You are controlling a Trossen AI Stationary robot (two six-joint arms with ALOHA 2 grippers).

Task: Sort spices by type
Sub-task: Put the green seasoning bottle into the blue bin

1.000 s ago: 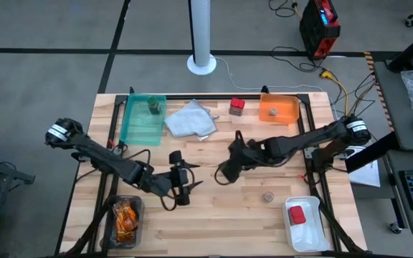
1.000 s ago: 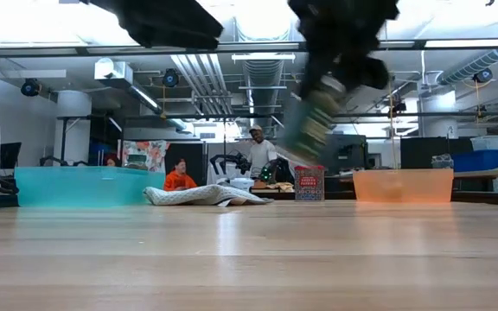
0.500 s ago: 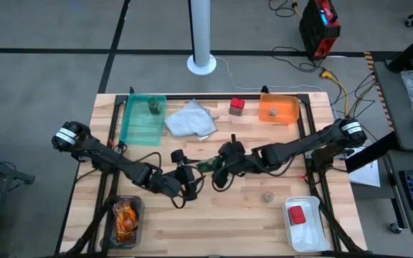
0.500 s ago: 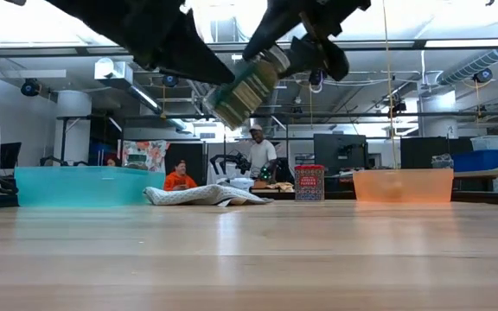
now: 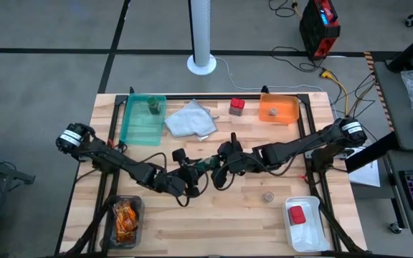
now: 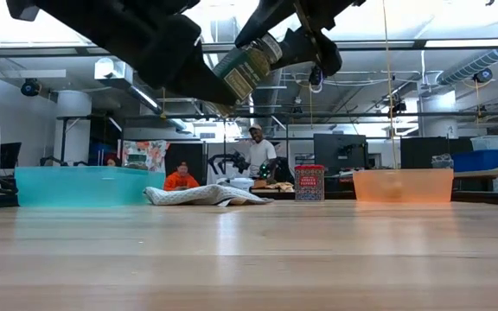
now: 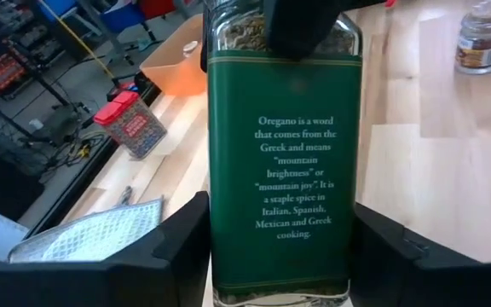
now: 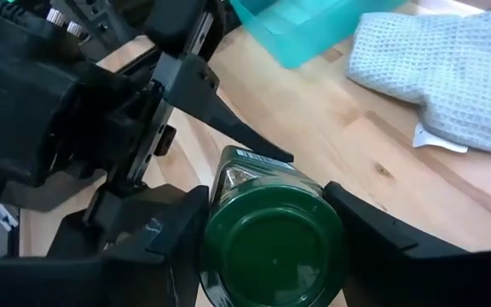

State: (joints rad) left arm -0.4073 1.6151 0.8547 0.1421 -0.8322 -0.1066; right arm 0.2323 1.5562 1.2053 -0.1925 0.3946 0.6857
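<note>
A green-capped oregano jar (image 5: pixel 205 165) with a dark green label (image 7: pixel 284 170) hangs in the air above the table's middle, between my two grippers. My right gripper (image 8: pixel 267 234) is shut on its cap end. My left gripper (image 7: pixel 280 247) comes from the table's left and is closed on the jar's bottom end. In the low view the jar (image 6: pixel 245 69) lies slanted, cap end higher. A small grey round jar (image 5: pixel 267 196) stands on the wood to the right. My left gripper pinches the jar's lower body (image 7: pixel 220 256) between its two fingers, one on each side wall. The fingers reach across the jar, roughly square to its length. The jar is lifted clear of the table. My right gripper pinches the green cap (image 8: pixel 271 247) between its two fingers, one on each side. It comes from the table's right, slanting down. The jar sticks out past the fingers toward my left gripper, clear of the table.
Along the far edge stand a teal tray (image 5: pixel 136 123) with a green-capped jar (image 5: pixel 153 107), a grey cloth (image 5: pixel 191 119), a red box (image 5: pixel 236 106) and an orange tray (image 5: pixel 284 113). A white tray (image 5: pixel 310 233) holds a red container; a dark tray (image 5: pixel 124 218) holds orange packets.
My right gripper has tipped the jar from hanging downward to slanting nearly level and carried it toward the table's left. My left gripper has moved right and down to the jar; its fingers now sit on the jar's bottom end.
</note>
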